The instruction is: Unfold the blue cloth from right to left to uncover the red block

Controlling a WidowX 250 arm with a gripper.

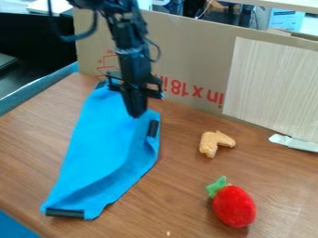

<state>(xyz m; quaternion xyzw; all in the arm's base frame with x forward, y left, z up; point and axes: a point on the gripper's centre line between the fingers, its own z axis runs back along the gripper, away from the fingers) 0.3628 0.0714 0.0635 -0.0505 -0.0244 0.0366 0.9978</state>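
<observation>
Tool [136, 115] has its tips together at the upper part of the blue cloth [105, 144] on the desk [171, 186]; pinch unconfirmed. Advisable: secure fabric before any slow, low pull.

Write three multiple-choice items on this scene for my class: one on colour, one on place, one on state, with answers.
1. What colour is the leafy top of the red toy?
A. Yellow
B. White
C. Green

2. Where is the gripper?
A. Over the red toy
B. At the blue cloth
C. Beside the tan piece

3. How does the blue cloth lie?
A. Spread out, unevenly creased
B. Rolled into a tight tube
C. Crumpled into a ball

1: C, since green shows above the red body.
2: B, since the gripper's tip hangs down against the blue.
3: A, since its long shape shows creases along the right side.
</observation>
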